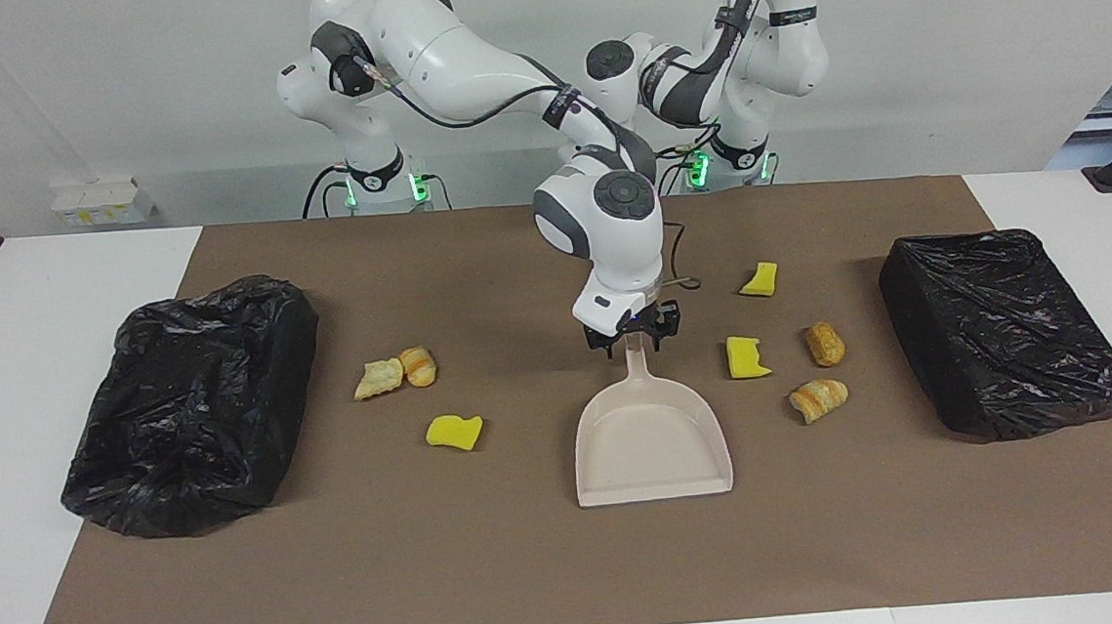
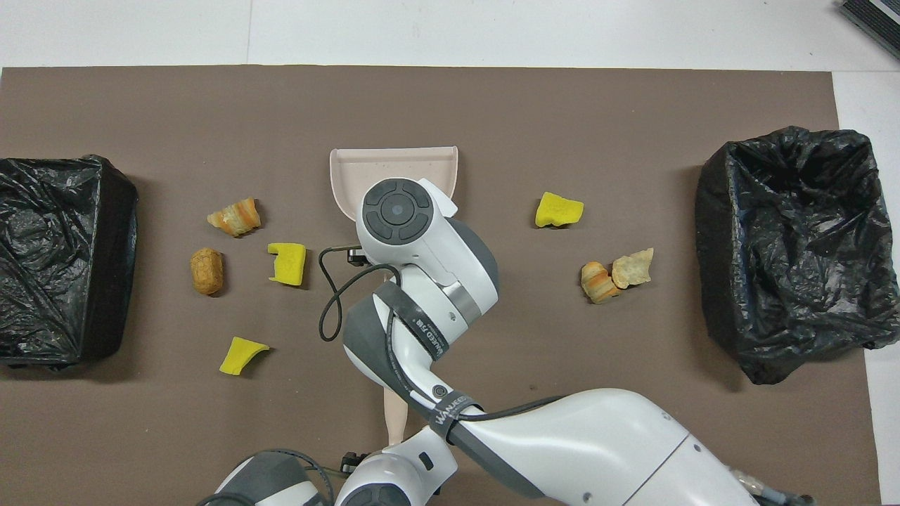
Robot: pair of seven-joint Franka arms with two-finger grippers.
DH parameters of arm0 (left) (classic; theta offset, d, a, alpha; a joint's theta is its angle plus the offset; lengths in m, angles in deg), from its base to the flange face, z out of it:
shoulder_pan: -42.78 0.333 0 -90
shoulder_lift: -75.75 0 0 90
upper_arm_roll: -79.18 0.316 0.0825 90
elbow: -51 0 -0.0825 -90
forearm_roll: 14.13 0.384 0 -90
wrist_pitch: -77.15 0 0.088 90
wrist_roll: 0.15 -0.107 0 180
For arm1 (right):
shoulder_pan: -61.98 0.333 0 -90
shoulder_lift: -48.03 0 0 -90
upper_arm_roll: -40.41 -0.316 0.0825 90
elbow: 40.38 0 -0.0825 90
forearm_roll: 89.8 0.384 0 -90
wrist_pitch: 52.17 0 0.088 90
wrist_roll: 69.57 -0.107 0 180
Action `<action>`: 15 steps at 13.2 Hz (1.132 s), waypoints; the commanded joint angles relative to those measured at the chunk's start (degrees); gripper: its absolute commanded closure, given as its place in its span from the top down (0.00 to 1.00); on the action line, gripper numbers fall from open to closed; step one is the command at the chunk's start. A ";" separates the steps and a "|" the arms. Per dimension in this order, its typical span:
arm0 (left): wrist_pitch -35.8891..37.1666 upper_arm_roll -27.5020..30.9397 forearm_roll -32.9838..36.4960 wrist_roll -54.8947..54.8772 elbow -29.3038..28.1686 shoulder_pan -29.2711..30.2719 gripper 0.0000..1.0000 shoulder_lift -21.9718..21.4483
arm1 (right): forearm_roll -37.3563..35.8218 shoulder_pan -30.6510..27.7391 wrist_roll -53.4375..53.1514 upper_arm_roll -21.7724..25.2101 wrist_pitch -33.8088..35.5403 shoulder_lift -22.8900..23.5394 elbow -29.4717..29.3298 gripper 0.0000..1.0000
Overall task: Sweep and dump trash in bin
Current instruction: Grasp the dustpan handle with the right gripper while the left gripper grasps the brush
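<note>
Starting nearest the robots, the left end effector (image 2: 355, 460) sits by the end of the brush handle (image 2: 396, 418); its opening and any grip cannot be determined. Farther out, the right end effector (image 1: 633, 336) is down at the handle of the dustpan (image 1: 650, 442); whether it has closed on it cannot be told. The trash lies on the surface at both sides of the dustpan: four scraps (image 1: 746, 357) toward the left arm's end, three scraps (image 1: 454, 432) toward the right arm's end.

Partly legible "WANEED" band on right arm (image 2: 450, 411), nothing else readable
</note>
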State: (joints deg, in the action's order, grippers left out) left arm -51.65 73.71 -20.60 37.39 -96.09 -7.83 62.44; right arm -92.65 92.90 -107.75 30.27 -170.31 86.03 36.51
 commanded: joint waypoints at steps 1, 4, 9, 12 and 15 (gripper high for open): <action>-0.05 1.00 -1.08 -0.18 -0.91 -0.71 0.22 -0.85 | -1.45 -0.42 -1.28 -0.32 1.51 0.66 -1.65 0.21; 3.98 1.17 -1.08 -0.45 0.57 -0.45 0.00 -0.76 | -0.31 -1.65 -2.50 -0.50 1.34 -0.38 -1.65 0.00; 16.01 1.52 1.28 -1.24 8.04 7.35 0.00 -2.07 | 0.31 -5.69 3.96 -0.50 2.99 -4.42 -0.51 0.00; 21.65 1.52 2.69 -2.11 11.65 16.49 0.00 -4.27 | 0.48 -8.59 16.52 -0.59 8.61 -7.59 0.02 0.00; 21.49 1.44 7.43 -3.87 12.35 25.62 0.00 -3.49 | 0.92 -9.65 36.54 -0.59 13.89 -11.02 3.35 0.00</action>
State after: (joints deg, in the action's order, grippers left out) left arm -31.21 75.85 -15.05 34.30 -84.55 12.78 58.85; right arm -92.82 83.95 -80.77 30.38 -157.96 78.19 35.99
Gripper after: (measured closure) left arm 0.736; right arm 0.687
